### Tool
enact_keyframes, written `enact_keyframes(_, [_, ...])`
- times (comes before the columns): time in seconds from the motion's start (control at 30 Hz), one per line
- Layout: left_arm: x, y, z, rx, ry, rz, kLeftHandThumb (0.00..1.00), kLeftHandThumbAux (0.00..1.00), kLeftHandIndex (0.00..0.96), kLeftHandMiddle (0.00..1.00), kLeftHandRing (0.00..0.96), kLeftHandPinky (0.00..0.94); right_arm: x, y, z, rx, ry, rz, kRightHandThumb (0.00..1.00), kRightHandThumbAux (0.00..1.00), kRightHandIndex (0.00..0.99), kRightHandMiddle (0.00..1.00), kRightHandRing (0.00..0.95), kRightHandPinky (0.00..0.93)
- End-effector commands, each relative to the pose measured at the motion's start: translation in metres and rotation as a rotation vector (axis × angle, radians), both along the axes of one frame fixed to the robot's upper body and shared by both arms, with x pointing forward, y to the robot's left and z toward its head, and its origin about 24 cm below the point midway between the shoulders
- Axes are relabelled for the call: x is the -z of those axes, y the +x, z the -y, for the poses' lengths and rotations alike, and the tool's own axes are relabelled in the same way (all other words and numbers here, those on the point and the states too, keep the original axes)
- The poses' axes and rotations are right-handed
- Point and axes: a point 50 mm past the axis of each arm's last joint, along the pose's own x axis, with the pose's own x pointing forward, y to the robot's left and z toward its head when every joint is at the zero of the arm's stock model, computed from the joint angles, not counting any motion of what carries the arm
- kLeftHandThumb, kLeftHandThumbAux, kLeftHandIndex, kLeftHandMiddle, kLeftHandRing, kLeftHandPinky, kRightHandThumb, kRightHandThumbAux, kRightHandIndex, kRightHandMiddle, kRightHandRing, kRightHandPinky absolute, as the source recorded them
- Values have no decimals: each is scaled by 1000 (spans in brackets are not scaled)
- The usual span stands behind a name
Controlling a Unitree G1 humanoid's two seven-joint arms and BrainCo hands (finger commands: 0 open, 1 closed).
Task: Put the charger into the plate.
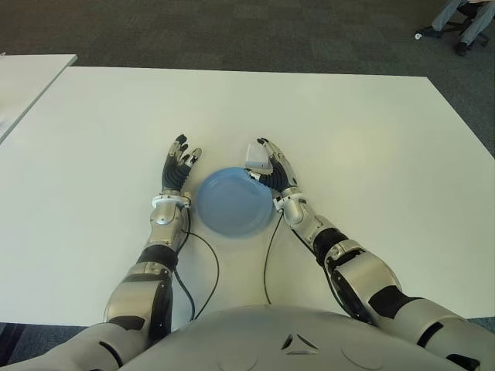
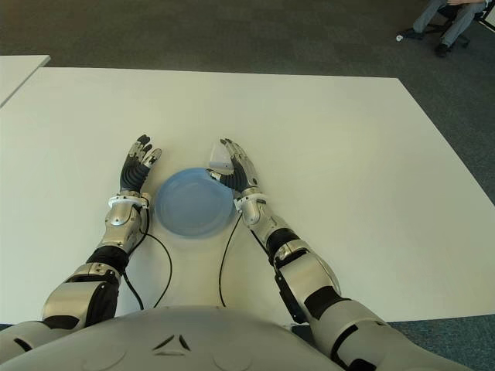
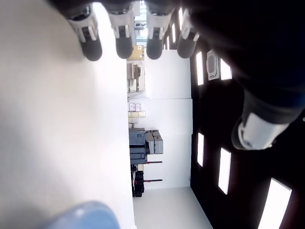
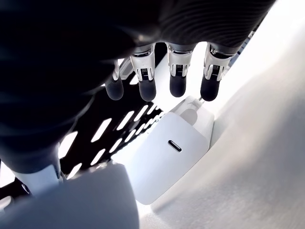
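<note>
A white worktop (image 1: 348, 139) carries a blue plate (image 1: 233, 201) close to the robot's body, with 1 hand on each side of it.

The right hand (image 1: 273, 171) is at the plate's right rim, fingers stretched forward. The white charger (image 1: 258, 157) sits against those fingers, at the plate's far right edge and tilted; whether it overlaps the rim or stands just beyond it cannot be told from the eye views. In the right wrist view the charger (image 4: 171, 152) shows a flat white face with 1 small port slot, and 4 dark fingertips (image 4: 177, 81) reach over its far end, 1 of them touching or nearly touching its corner. The fingers are straight and side by side, not wrapped around the block, and the thumb is not clearly seen, so a real pinch cannot be confirmed.

The left hand (image 1: 178, 168) is just beside the plate's left rim, fingers extended and slightly fanned, holding nothing; its wrist view shows 4 straight fingertips (image 3: 124, 40) over bare worktop and a sliver of the blue plate.

2 black cables (image 1: 207, 270) run from the wrists back toward the torso. A person's legs (image 1: 462, 19) show on the carpet at the far right.
</note>
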Motion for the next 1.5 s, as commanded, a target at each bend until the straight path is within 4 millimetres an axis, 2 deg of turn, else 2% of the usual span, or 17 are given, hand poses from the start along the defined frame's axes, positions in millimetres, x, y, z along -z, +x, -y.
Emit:
enact_keyframes(0.03, [28,-22,3,-17,-21,-153,0,540,6,46,36,40,17,-8,11,26,-118,-47,0,633,9,8,0,0])
enact_keyframes(0.23, [28,-21,4,-10,-20,-155,0,539,7,46,35,35,12,0,19,32,-196,-20,0,655,14,32,4,0])
enact_keyframes(0.43, [28,-20,5,-4,-23,-160,0,540,8,45,34,39,-5,19,40,53,-252,26,0,638,19,72,36,0])
enact_keyframes(0.67, [28,-19,6,1,-22,-162,0,535,7,46,33,32,-36,42,56,45,-286,100,0,593,15,104,61,0])
enact_keyframes(0.87, [29,-19,7,8,-18,-167,0,530,3,46,30,27,-84,68,65,-6,-350,173,0,606,7,100,58,0])
enact_keyframes(1.23, [28,-18,8,12,-17,-168,0,526,2,57,38,40,-134,88,64,-122,-515,188,0,645,1,147,139,128])
enact_keyframes(1.4, [28,-17,8,14,-21,-166,0,529,6,60,38,28,-150,92,67,-172,-559,182,0,638,6,172,176,186])
enact_keyframes(1.5, [28,-17,9,18,-23,-168,0,527,6,62,40,35,-152,93,69,-196,-581,161,0,629,11,181,196,214])
